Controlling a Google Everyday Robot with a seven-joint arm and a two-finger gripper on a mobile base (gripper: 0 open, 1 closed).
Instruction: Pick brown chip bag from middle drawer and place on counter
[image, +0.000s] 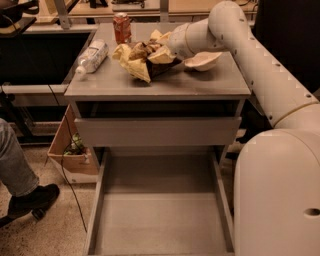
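Observation:
The brown chip bag (145, 61), dark brown with pale yellow ends, lies crumpled on the counter (160, 82) near its middle back. My gripper (162, 50) is at the bag's right end, with the white arm reaching in from the right. The bag's folds hide the fingertips. The middle drawer (160, 210) is pulled fully out at the bottom, a wide shallow grey tray with a bare floor.
A clear plastic bottle (92, 56) lies at the counter's left. A red can (121, 28) stands at the back. A white bowl (202, 61) sits right of the bag. A drawer with a tall front panel (157, 131) is above the open one. A person's leg and shoe (22, 190) are at left.

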